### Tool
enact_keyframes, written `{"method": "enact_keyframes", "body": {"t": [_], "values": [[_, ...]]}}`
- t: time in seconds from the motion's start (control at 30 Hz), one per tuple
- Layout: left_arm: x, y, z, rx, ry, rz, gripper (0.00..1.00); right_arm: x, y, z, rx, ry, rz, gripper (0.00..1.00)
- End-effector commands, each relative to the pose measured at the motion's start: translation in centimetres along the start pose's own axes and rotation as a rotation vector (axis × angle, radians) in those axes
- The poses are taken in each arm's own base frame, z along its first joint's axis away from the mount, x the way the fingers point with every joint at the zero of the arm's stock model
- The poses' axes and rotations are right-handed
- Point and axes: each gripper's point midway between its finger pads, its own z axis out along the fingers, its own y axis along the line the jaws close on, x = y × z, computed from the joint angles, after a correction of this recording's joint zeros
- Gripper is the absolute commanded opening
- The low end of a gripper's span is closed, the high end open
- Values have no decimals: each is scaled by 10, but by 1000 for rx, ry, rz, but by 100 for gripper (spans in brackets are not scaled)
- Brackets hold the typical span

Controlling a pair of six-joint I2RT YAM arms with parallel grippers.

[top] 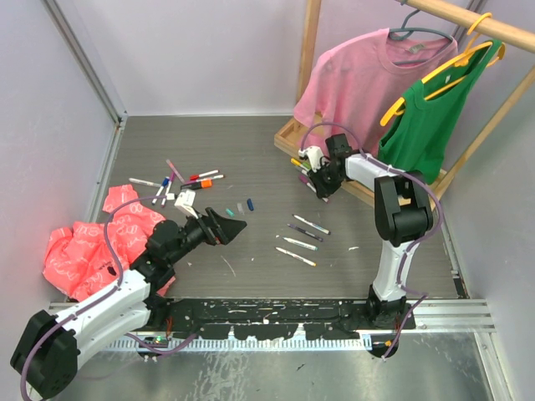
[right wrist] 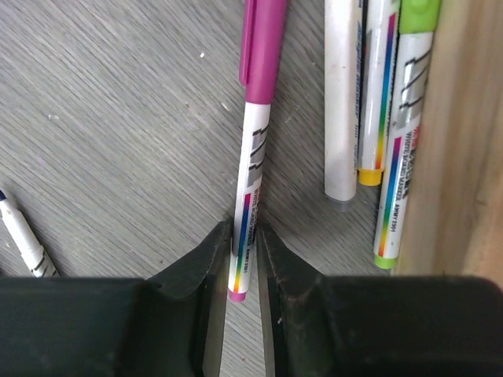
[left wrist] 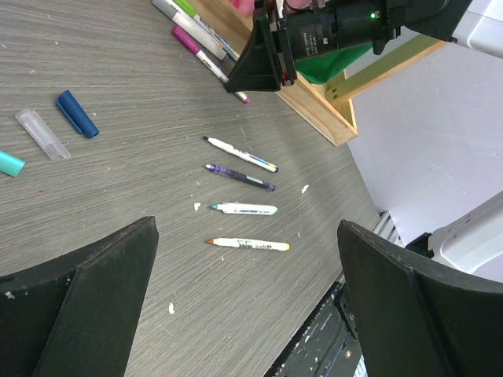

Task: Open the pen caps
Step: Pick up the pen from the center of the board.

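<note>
Top external view, left to right: the left gripper point(top: 227, 224) hangs wide open and empty above the table, near loose pen caps point(top: 249, 203). Four uncapped pens point(top: 299, 238) lie mid-table. Beside the wooden rack base point(right wrist: 464, 118), the right gripper point(right wrist: 244, 247) straddles the tail of a pink-capped pen point(right wrist: 251, 173) lying flat. Likely step: picking it up. Next, the left gripper must grasp its cap point(right wrist: 263, 47) and pull.

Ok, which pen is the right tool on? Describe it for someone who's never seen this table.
Find the wooden clothes rack at the table's far right; pens lie along its base rail. The right tool straddles the one farthest from the wood, the magenta-capped pen: white barrel, rainbow stripe, unlike the yellow-ended pen and green-capped pen nearer the rail.
</note>
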Motion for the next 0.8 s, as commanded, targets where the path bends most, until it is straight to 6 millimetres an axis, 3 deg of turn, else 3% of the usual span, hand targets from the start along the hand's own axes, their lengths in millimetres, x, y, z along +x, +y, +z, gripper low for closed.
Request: {"method": "enact_keyframes", "body": {"t": [0.0,0.2,0.4,0.6,0.77], "values": [[-9,-8,0,32,-35,16,98,-4,6,5,-18,18,-13,27],[-9,-10,1,46,-32,6,98,-2,8,10,-13,42,-13,24],[-9,-17,4,81,-31,-15,98,-10,15,2,-45,15,-6,3],[-11,-32,6,160,-31,-36,98,-39,36,-26,-127,-100,16,1],[-21,-47,5,219,-61,-43,98,-66,67,-64,-250,-224,23,1]]}}
